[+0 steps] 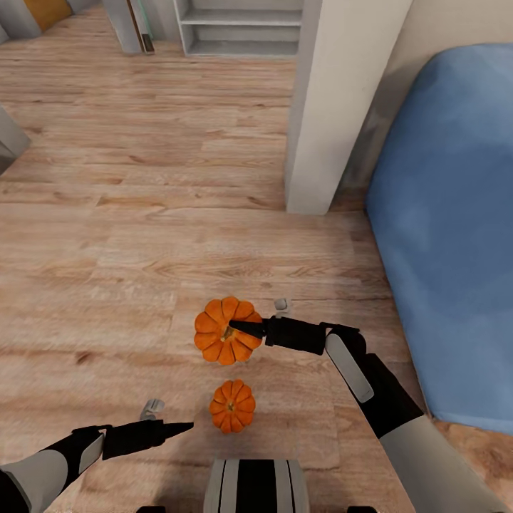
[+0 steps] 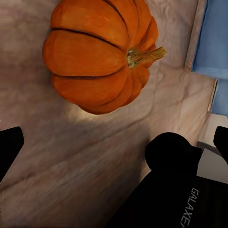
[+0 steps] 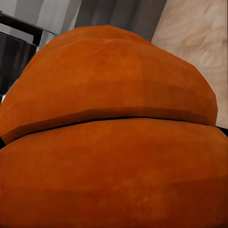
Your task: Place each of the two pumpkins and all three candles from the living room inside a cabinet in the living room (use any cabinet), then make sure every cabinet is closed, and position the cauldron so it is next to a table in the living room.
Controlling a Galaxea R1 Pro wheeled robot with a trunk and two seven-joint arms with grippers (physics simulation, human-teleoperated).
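Note:
Two orange ribbed pumpkins show over the wood floor. The larger-looking pumpkin [image 1: 222,335] sits in my right gripper [image 1: 242,328], whose dark finger lies across its top; its orange skin [image 3: 114,142] crowds the right wrist view. The smaller-looking pumpkin [image 1: 232,406] rests on the floor just in front of my trunk. My left gripper [image 1: 182,427] points at it from the left, a short gap away, open. In the left wrist view this pumpkin [image 2: 95,57] with its brown stem lies ahead between the spread fingertips [image 2: 9,147]. Cabinet, candles, cauldron and table are out of view.
The blue sofa [image 1: 449,228] fills the right side. A white wall pillar [image 1: 335,107] stands ahead, right of centre, with grey shelving [image 1: 242,28] behind it. Open wood floor [image 1: 107,214] stretches left and ahead. A black part of my body [image 2: 180,194] shows below the floor pumpkin.

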